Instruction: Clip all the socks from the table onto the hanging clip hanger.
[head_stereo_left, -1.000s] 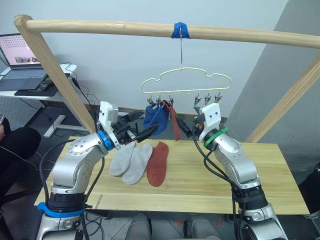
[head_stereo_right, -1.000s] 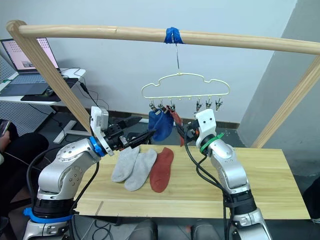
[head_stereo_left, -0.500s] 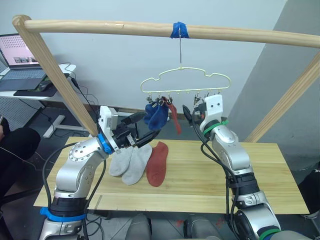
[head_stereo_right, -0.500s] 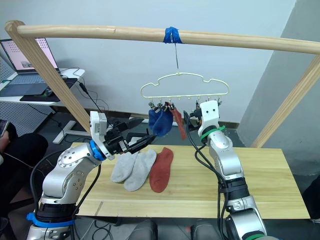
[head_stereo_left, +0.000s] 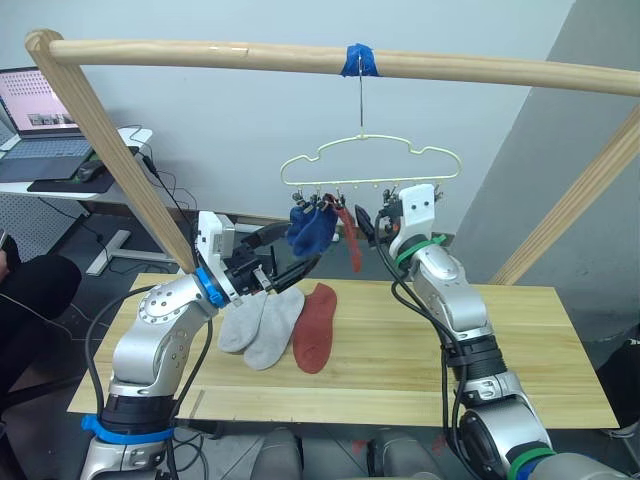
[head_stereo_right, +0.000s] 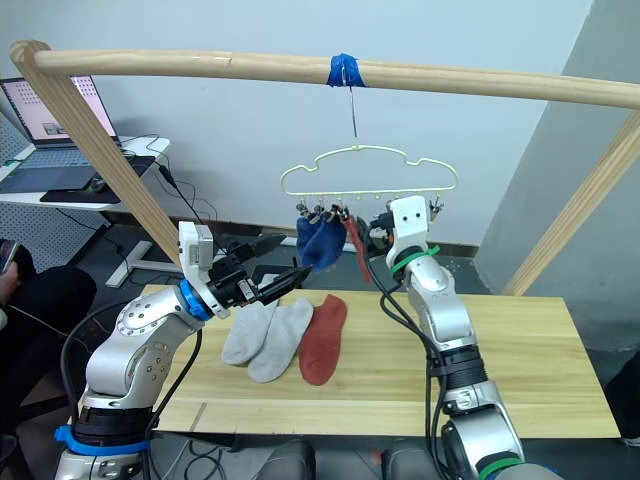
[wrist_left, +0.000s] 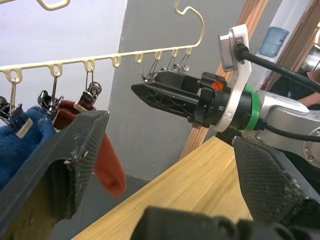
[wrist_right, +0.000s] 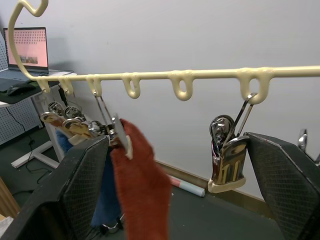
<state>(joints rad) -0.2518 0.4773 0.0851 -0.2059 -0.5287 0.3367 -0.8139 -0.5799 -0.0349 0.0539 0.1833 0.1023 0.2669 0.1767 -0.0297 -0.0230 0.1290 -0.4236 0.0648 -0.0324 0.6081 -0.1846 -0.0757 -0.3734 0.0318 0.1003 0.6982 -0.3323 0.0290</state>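
Note:
The cream clip hanger (head_stereo_left: 370, 165) hangs from a hook on the pole. Two blue socks (head_stereo_left: 312, 228) and one rust red sock (head_stereo_left: 351, 243) are clipped to its left clips. Two grey socks (head_stereo_left: 258, 320) and a red sock (head_stereo_left: 314, 326) lie side by side on the table (head_stereo_left: 540, 340). My left gripper (head_stereo_left: 300, 250) is open and empty, just below and left of the blue socks. My right gripper (wrist_right: 175, 142) is open, raised to the hanger's bar (wrist_right: 200, 75), with a free metal clip (wrist_right: 227, 162) hanging between its fingers and the red sock (wrist_right: 145, 190) beside it.
The wooden frame pole (head_stereo_left: 220, 52) with blue tape (head_stereo_left: 360, 60) spans overhead. Slanted poles stand at the left (head_stereo_left: 130, 170) and right (head_stereo_left: 580, 200). A laptop (head_stereo_left: 35, 105) sits on a desk at the back left. The table's right half is bare wood.
My right gripper has stayed at the height of the hanger's clips and shifted left. My left gripper has drawn slightly back from the blue socks.

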